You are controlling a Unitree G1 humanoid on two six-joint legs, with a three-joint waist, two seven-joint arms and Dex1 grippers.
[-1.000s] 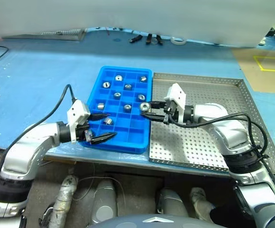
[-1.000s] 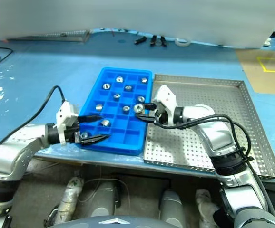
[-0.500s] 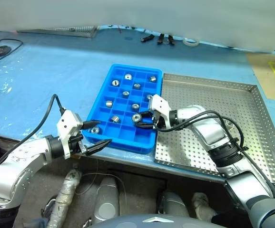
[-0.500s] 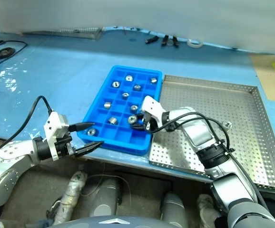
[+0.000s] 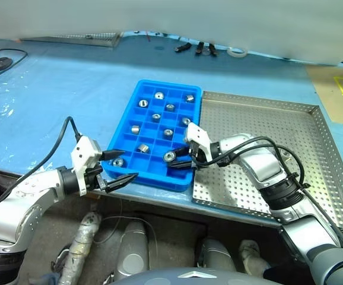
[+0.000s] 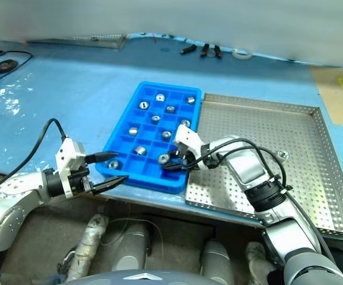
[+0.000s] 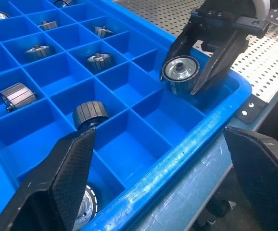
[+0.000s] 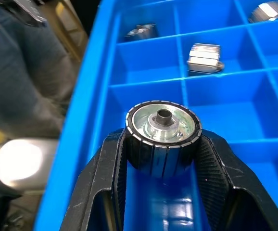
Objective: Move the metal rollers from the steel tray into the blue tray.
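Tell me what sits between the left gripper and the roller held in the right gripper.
Head views: only the blue tray. Near-row compartments, one with a lying roller, separate the left gripper from the held roller in the right gripper.

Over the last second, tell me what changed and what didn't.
The right gripper, shut on a roller, came down from above the blue tray to a compartment in its near row. The camera view also shifted. The left gripper stayed open at the tray's near corner; the other rollers and the steel tray stayed put.
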